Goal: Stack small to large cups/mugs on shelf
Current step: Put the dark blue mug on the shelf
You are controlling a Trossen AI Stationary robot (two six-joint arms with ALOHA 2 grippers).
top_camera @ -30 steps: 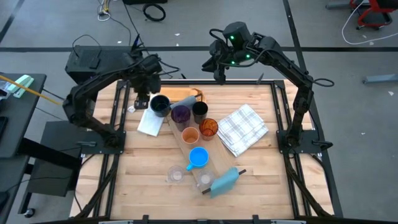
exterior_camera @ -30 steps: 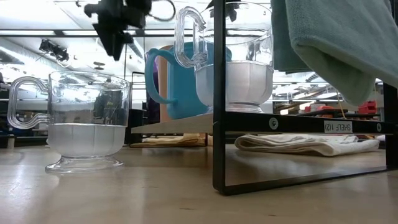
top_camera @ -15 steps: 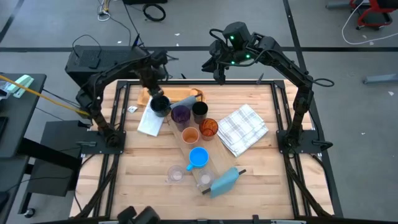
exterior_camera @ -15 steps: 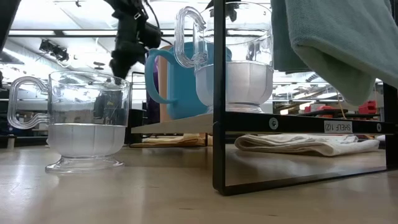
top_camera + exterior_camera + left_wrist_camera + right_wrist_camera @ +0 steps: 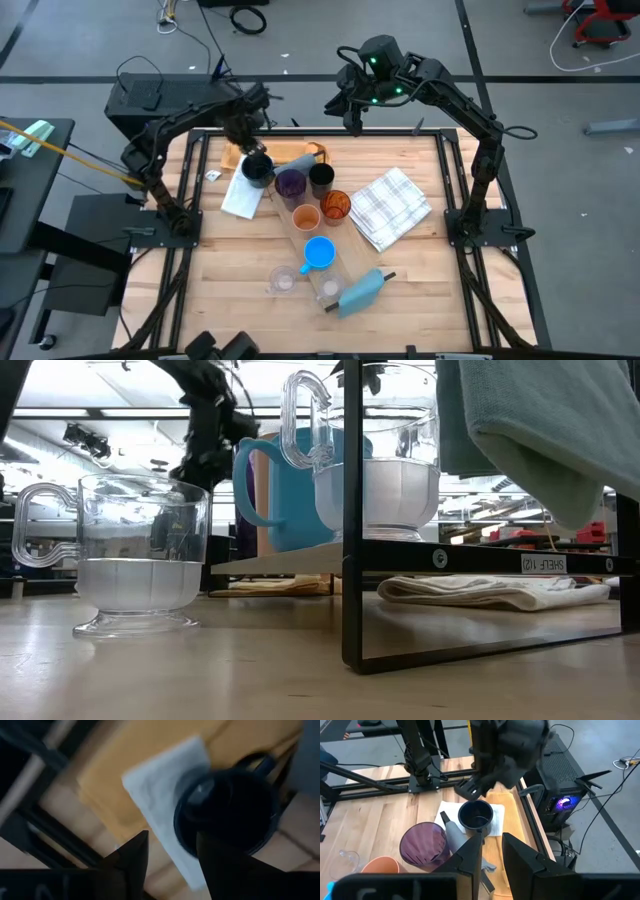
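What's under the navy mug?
The navy mug sits on a white napkin, which overlaps the orange-brown cloth. The table beneath the napkin is pale wood.

This is a robotics lab or test workshop rather than a home. A pale wooden slatted bench (image 5: 230, 260) sits in a black metal frame (image 5: 180, 230) with two dark jointed robot arms bolted to its sides. Around it lies a bare grey concrete floor (image 5: 560, 60) marked with tape lines and strewn with loose black cables (image 5: 248, 17). A black computer case (image 5: 150, 100) stands just behind the bench, and a red wheeled chair base (image 5: 600, 20) shows in the far corner. The low view looks into a large hall with ceiling strip lights (image 5: 60, 412).
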